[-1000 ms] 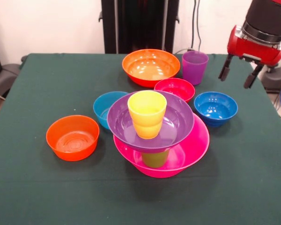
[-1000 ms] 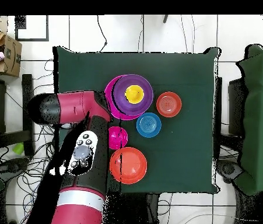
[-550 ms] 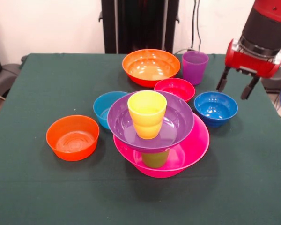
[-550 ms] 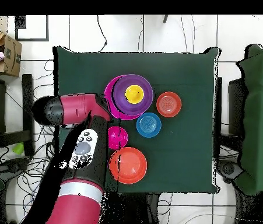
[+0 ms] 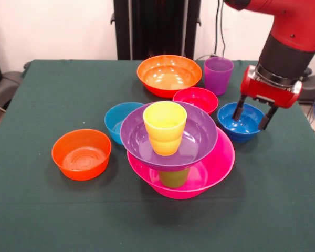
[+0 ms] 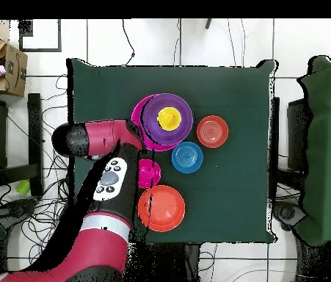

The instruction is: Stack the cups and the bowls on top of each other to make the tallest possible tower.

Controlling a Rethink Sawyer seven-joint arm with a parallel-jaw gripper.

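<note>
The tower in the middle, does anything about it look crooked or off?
Yes. The big purple bowl sits off-centre in the big pink bowl, shifted toward one side, perched on the lime green cup. The yellow cup stands upright in it. Nothing looks spilled or damaged.

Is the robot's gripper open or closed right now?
Open. In the front view the gripper has its two fingers spread apart, empty, above the dark blue bowl.

yellow cup (image 5: 165, 126), lime green cup (image 5: 174, 178), purple cup (image 5: 218, 74); bowls pink (image 5: 220, 163), purple (image 5: 199, 137), orange (image 5: 168, 74), red (image 5: 196, 98), blue (image 5: 241, 121); dark green table (image 5: 52, 94).
</note>
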